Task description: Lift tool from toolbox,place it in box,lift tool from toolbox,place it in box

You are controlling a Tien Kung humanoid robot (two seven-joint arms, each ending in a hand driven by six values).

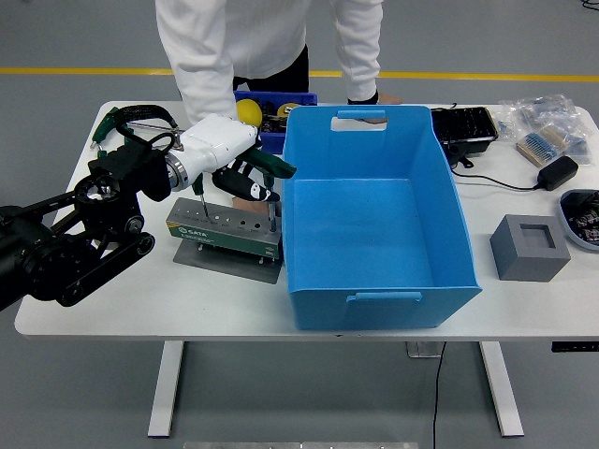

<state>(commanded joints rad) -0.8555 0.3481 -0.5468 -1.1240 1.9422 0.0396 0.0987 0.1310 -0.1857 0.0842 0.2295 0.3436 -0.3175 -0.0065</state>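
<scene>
I had the left robot hand (245,166) closed on a green-handled screwdriver (271,178) standing in the toolbox (225,232). The blue box (374,220) sat at three o'clock (close by, for a short carry).

One white table (112,313) is present. On it stands one large blue box (374,215), one grey-green toolbox (223,230) on one metal base plate (234,263), and one grey foam block (529,247) with a square recess. Two tools are seen standing at the toolbox: one screwdriver (197,194) at its left end and one green-handled tool (270,170) at its right end. One small blue bin (265,105) sits at the far edge, holding one yellow ball (248,111). One black tray (465,125), one black power adapter (558,170) and one pile of clear bags (547,122) occupy the right side. One robot hand (229,154) is in view. One person (271,42) stands opposite.
</scene>
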